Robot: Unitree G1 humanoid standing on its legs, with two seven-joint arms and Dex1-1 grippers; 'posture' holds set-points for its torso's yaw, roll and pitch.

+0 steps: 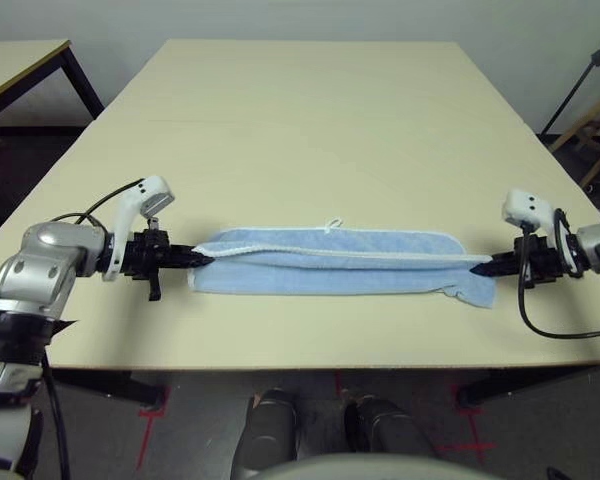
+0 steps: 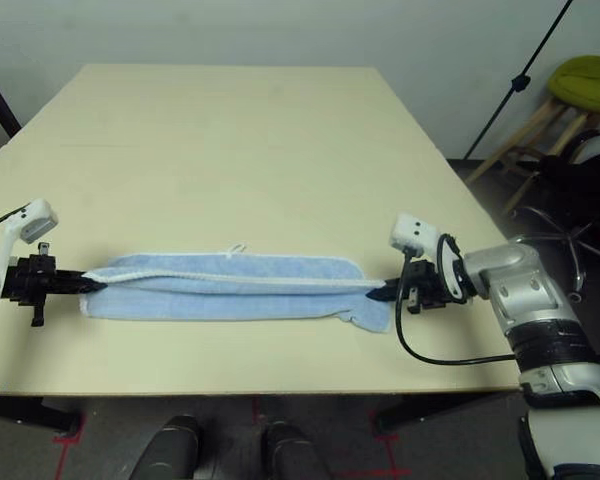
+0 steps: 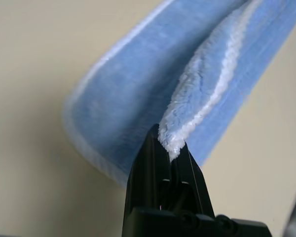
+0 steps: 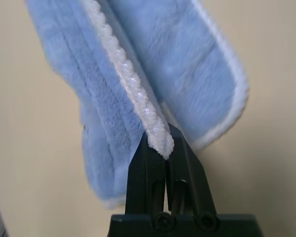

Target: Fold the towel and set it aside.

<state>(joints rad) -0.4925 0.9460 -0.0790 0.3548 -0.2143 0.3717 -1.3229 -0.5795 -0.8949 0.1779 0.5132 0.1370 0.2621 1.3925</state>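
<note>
While stretched lengthwise near the front edge of the worktop (image 1: 300,120), the towel (image 1: 340,262) lies as a long folded strip, white edging along its middle. Left end effector (image 1: 202,259) clenched on one end's corner; right end effector (image 1: 480,268) clenched on the opposite end's corner.

The towel (image 1: 340,262) lies doubled lengthwise so its underside and any corner mark are hidden, and each pinched corner disappears between closed jaws above the worktop.
</note>
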